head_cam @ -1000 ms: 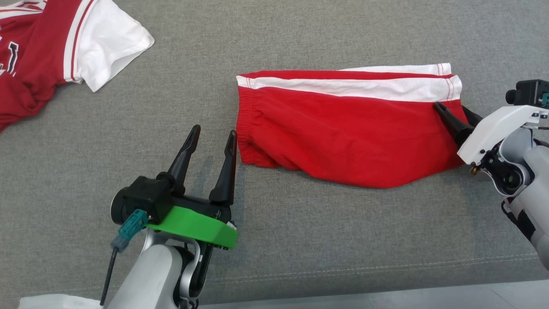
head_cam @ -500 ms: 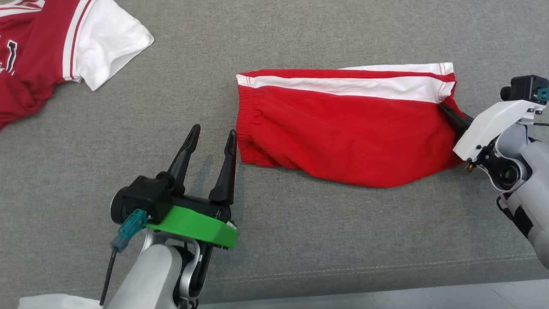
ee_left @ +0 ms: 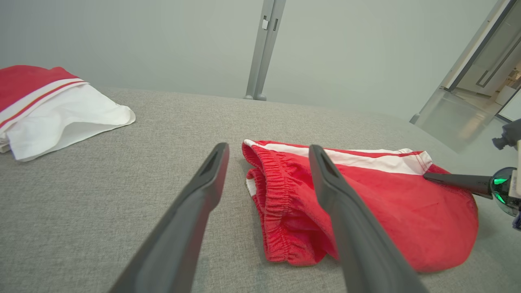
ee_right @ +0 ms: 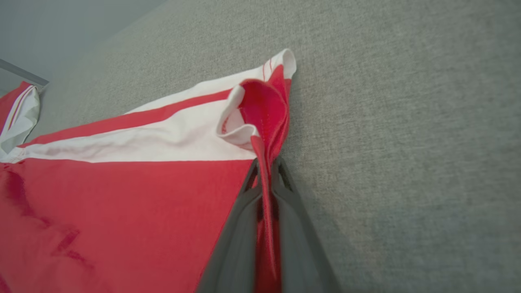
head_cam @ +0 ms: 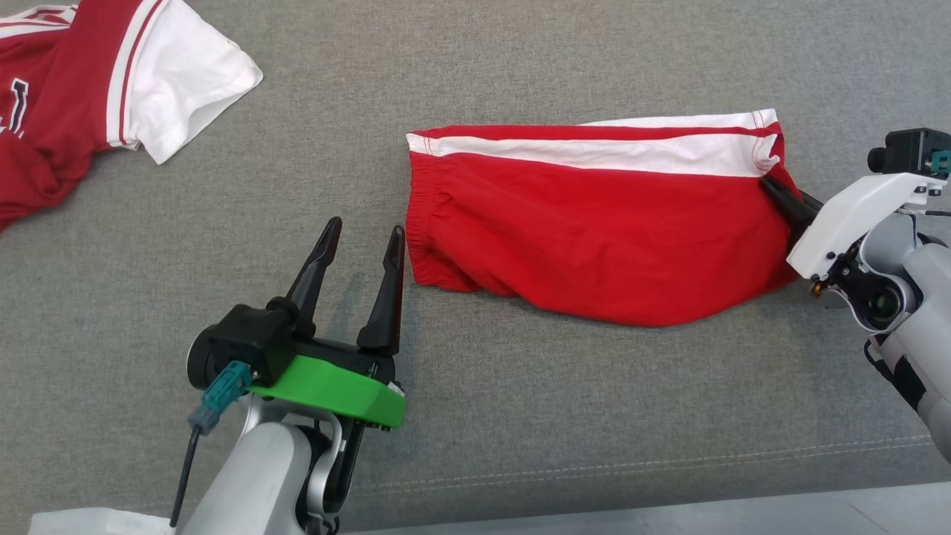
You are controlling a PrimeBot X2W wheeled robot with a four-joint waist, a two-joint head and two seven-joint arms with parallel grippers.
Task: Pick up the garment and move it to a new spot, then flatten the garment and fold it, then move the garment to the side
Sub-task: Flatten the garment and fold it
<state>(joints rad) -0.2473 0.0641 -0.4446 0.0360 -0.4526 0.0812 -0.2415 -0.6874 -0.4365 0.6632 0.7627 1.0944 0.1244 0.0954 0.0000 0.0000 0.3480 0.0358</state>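
Head view has the shorts (head_cam: 594, 230) lying across the centre-right of the frame on the grey pad (head_cam: 520, 416), waistband toward the left, leg hem toward the right. The right tool (head_cam: 771, 187) is clamped on that hem just below the white stripe. The left tool (head_cam: 365, 227) stands apart and empty, just beside the waistband at lower left.

The step in hand looks like the pick-up. I'd lift from the hem slowly and bring the left tool onto the waistband before carrying, so the cloth hangs spread rather than bunched, steering clear of the shirt (head_cam: 74, 96) at upper left.

Right wrist view adds what the head view cannot: a thin fold of red hem sits between the fingers, so the bite may be shallow. Left wrist view shows the waistband's gathered, doubled layers facing the left tool
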